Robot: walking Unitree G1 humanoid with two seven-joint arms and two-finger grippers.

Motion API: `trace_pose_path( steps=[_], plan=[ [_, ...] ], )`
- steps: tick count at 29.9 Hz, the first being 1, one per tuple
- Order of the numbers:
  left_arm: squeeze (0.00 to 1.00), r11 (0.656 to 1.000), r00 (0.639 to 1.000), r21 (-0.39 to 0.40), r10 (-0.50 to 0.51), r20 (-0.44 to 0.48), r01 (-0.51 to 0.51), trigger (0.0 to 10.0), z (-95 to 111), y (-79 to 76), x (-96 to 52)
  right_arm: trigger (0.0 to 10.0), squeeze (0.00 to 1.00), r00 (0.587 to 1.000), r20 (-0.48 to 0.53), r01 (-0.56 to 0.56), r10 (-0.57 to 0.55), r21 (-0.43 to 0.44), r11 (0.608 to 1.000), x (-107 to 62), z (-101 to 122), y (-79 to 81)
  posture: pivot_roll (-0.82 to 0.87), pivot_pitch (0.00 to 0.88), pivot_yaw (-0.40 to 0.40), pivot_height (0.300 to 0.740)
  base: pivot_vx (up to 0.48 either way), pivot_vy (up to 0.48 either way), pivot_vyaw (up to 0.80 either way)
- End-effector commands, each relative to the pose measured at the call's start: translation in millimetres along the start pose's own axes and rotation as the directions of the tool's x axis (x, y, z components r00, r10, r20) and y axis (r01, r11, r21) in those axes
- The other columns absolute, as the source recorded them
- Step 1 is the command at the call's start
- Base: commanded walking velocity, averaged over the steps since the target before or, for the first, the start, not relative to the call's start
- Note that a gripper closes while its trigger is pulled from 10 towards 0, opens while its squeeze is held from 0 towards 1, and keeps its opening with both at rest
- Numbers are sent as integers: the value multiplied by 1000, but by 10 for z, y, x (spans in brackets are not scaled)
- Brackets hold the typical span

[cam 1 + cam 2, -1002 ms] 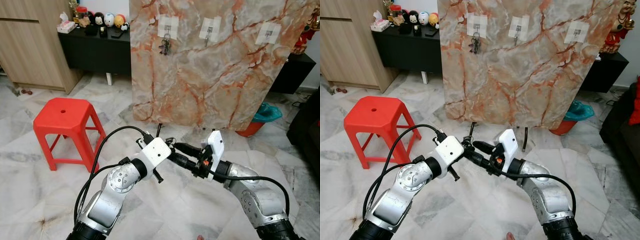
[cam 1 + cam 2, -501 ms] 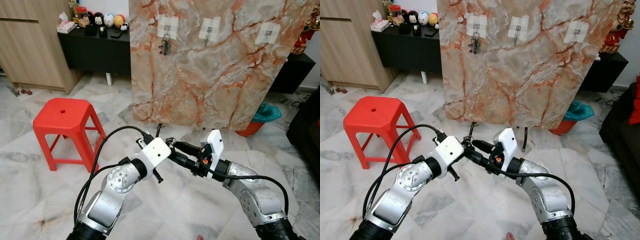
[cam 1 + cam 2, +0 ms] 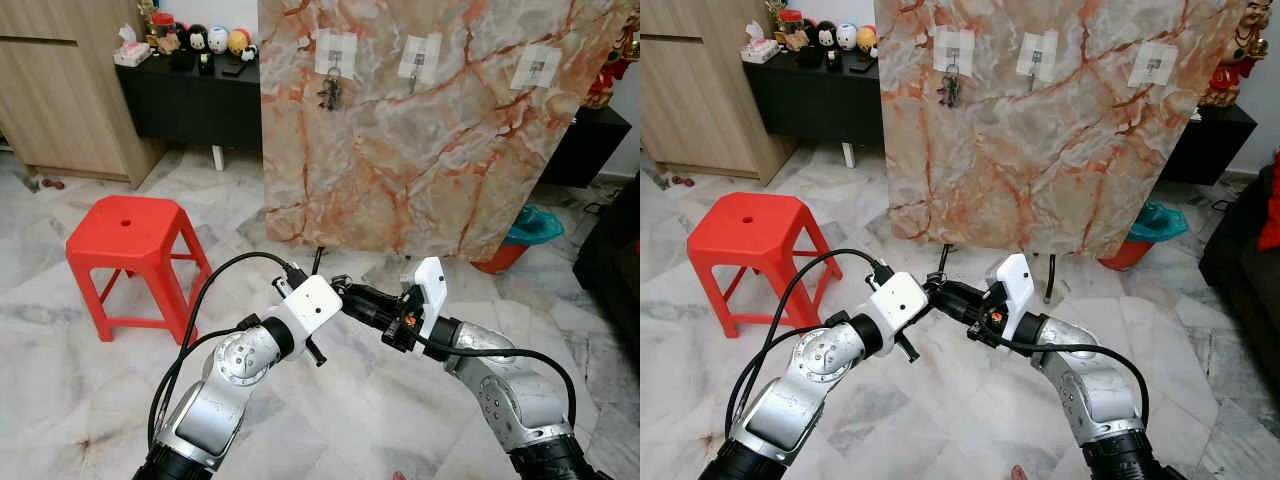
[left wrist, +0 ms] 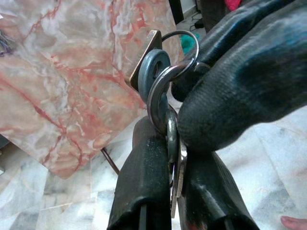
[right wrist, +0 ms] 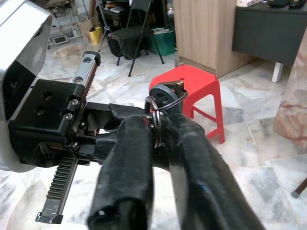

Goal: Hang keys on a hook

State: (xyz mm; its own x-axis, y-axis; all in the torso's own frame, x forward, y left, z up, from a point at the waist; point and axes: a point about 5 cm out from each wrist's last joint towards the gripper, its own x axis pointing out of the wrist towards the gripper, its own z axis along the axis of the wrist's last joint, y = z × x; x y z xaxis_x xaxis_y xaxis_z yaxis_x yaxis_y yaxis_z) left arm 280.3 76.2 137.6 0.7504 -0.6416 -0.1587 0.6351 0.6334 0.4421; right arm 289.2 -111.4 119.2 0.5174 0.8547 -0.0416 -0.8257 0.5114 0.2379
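The two grippers are meeting tip to tip low in front of the robot, above the marble floor (image 3: 90, 400). The left gripper (image 4: 165, 158) is pinching the keys (image 4: 160, 91) between its two black fingers — the ring and a grey round key head are sticking up above the fingertips, with a brass-coloured tag behind them. The right gripper (image 5: 156, 129) is reaching in from the opposite side, and its fingers are closing narrowly on the same key ring, so both grippers are gripping the bunch at once. In the left wrist view one thick black finger (image 4: 240, 91) of the right gripper is pressing against the ring from the side.

Ahead, a marble-patterned board (image 3: 420, 150) is standing upright on thin black legs. Three white adhesive hooks are sitting in a row near its top: the left hook (image 3: 335, 55) is already carrying a dark bunch of keys (image 3: 329, 94), while the middle hook (image 3: 419, 57) is carrying a small silvery key and the right hook (image 3: 536, 67) is bare.

A red plastic stool (image 3: 130, 250) is standing to the robot's left, well apart from the arms. Behind it, a black cabinet (image 3: 190, 100) is bearing a row of small figurines (image 3: 205, 42), beside a wooden cupboard (image 3: 60, 90). A teal bag in an orange bin (image 3: 525, 235) is resting by the board's right edge.
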Motion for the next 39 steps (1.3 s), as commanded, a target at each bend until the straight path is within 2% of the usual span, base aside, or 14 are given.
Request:
trace_pose_path(
  steps=[1,21,28,29,31,32,33,34,39],
  plan=[
    [0,1000,1000,-1,-19,21,19,0,42,-32,7,0,0,1000,1,6,-6,1,1000,-20,15,-11,43,0,-101,740,0,0,0],
    [0,1000,1000,19,-23,18,23,0,34,-45,13,0,0,1000,8,-2,2,6,1000,-8,25,-4,44,0,-102,740,0,0,0],
    [0,999,1000,53,-5,12,4,0,20,-26,18,0,0,1000,9,-3,3,8,1000,-6,27,-5,44,0,-103,740,0,0,0],
    [0,998,1000,57,3,12,-3,3529,17,-21,18,0,0,1000,10,-4,3,8,1000,-6,28,-4,44,0,-103,740,0,0,0],
    [0,998,1000,57,5,11,-5,3529,16,-18,19,0,0,1000,10,-4,4,9,1000,-5,29,-4,44,0,-103,740,0,0,0],
    [192,998,1000,55,9,11,-10,5255,14,-15,20,0,0,1000,10,-4,4,9,1000,-5,29,-4,43,0,-103,740,0,0,0],
    [192,998,1000,54,12,10,-13,5255,13,-12,21,0,0,1000,10,-4,4,9,1000,-6,29,-4,43,0,-103,740,0,0,0],
    [1000,999,1000,49,18,11,-18,10000,11,-5,23,0,0,1000,11,-11,11,10,1000,-7,31,3,43,0,-103,740,0,0,0],
    [1000,999,1000,48,19,16,-19,10000,9,-2,27,0,0,1000,8,-8,7,10,1000,-7,31,-1,43,0,-104,740,0,0,0]
  ],
)
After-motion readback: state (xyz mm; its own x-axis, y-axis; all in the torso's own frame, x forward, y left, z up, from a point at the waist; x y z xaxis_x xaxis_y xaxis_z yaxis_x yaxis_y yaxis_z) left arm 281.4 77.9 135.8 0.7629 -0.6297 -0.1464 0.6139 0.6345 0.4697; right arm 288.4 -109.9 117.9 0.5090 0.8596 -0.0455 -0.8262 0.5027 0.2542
